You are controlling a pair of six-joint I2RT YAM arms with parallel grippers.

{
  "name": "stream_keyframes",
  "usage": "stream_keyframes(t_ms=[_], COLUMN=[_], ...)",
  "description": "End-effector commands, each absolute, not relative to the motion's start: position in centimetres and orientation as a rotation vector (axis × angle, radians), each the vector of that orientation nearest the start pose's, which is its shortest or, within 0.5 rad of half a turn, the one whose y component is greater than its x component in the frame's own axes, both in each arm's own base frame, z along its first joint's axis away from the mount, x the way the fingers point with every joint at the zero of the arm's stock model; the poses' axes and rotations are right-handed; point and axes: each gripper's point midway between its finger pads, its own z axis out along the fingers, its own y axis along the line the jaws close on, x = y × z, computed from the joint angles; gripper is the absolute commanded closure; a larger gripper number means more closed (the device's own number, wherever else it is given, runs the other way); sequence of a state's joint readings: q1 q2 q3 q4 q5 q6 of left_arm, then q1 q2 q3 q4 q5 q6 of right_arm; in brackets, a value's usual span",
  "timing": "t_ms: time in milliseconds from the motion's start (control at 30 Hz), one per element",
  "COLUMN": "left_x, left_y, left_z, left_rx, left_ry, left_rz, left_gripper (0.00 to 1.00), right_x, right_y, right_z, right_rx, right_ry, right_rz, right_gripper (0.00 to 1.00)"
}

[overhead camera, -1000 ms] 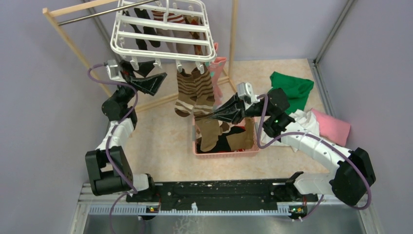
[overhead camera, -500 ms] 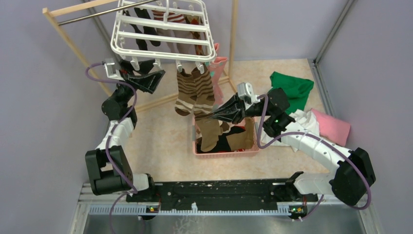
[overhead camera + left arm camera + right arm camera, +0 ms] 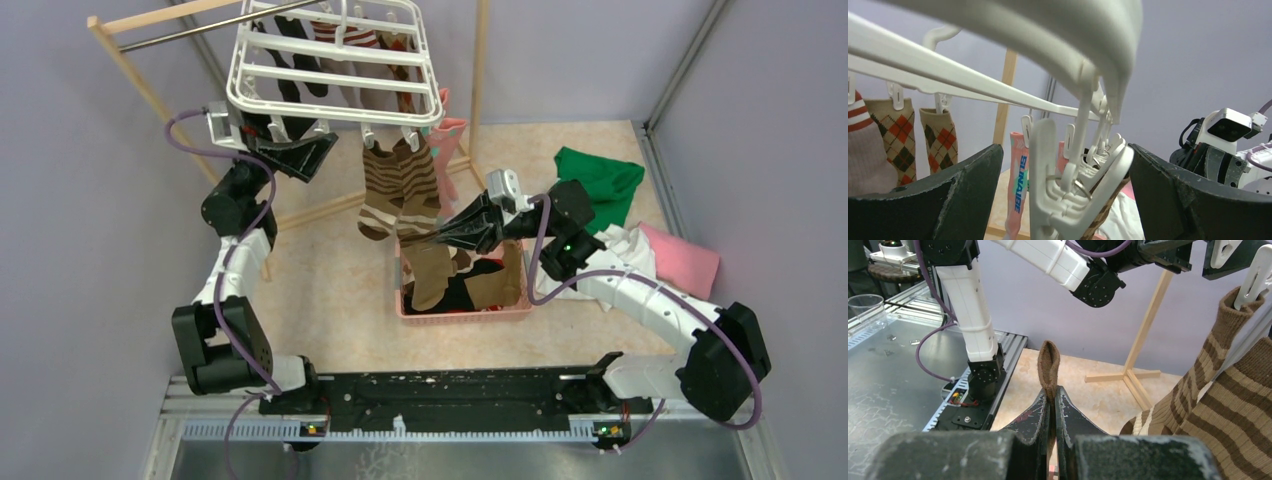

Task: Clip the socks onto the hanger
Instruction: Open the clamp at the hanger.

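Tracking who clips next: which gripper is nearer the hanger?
Left. Left gripper sits at the hanger's near-left clips; right gripper is lower, over the basket, holding a brown sock.

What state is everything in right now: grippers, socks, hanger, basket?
left gripper: open, straddling a hanger clip
right gripper: shut on the plain brown sock
plain brown sock: pinched, dangling over the pink basket
striped socks: clipped to the hanger, hanging
hanger: hanging, several socks clipped on
pink basket: holds loose socks

Basket (image 3: 460,314) of socks (image 3: 470,285) before hanger (image 3: 335,106)
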State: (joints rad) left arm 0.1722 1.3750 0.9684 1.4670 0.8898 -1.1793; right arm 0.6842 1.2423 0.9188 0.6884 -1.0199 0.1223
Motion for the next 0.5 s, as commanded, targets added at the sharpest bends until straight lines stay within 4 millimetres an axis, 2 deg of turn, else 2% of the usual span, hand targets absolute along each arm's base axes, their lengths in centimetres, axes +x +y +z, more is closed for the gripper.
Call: stream_keyframes(t_ms=[0, 200, 467], left_x=[28.06, 28.30, 28.65], left_y=[-11.84, -12.07, -12.12], left_z=[49.34, 49.76, 49.85], left_rx=[0.650, 0.657, 0.652], left_ry=[0.694, 0.684, 0.688], left_rz=[-1.024, -1.035, -1.055], left_gripper=[0.01, 0.02, 0.12], right_x=[17.82, 17.76, 17.70], right_y=[34.02, 33.98, 34.00], right_z=[38.16, 38.13, 38.15], right_rx=[-1.250, -1.250, -1.253], right_ry=[0.777, 0.776, 0.772], right_rz=[1.232, 1.231, 1.231], right_gripper=[1.00, 1.00, 1.00])
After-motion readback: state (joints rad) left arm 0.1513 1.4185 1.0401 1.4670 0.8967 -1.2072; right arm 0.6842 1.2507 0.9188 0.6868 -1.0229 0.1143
